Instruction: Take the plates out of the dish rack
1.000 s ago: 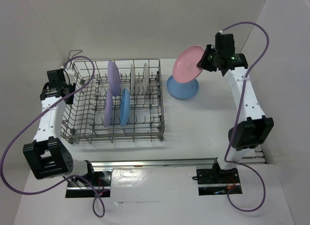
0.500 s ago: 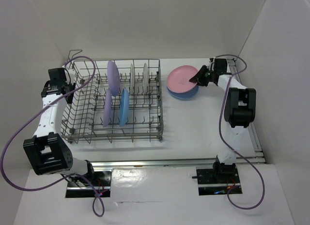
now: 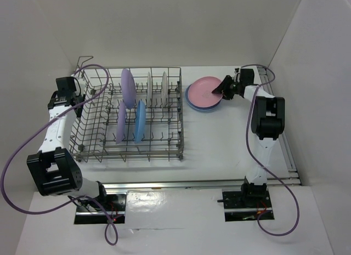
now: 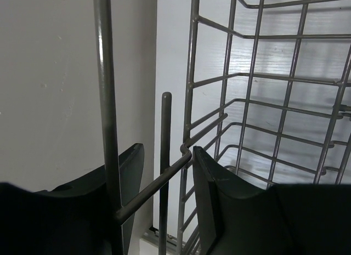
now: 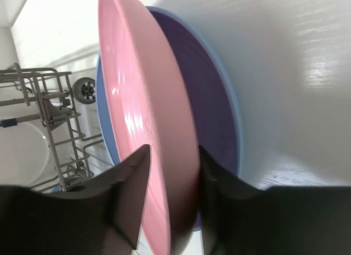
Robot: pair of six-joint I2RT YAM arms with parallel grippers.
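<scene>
Right jaws: straddling the right rim of the pink plate (image 3: 202,91), one finger on each side. Whether they're pinching or just slack, I cannot tell.
Pink plate: tilted over a blue plate (image 3: 187,97) on the counter (image 3: 219,140), toward its far right corner, just beside the dish rack (image 3: 77,135).
Left jaws: pressed onto a wire at the rack's far-left corner, steadying it, I'd guess.
Next move turns on: the racked plates lie left of the right jaws, standing on edge with rims running near-to-far. The right arm is nearer.
In the rack: two white plates (image 3: 149,88), two lavender plates (image 3: 127,86), one racked blue plate (image 3: 141,120). That's five.
Out on the counter: two that I can make out.
</scene>
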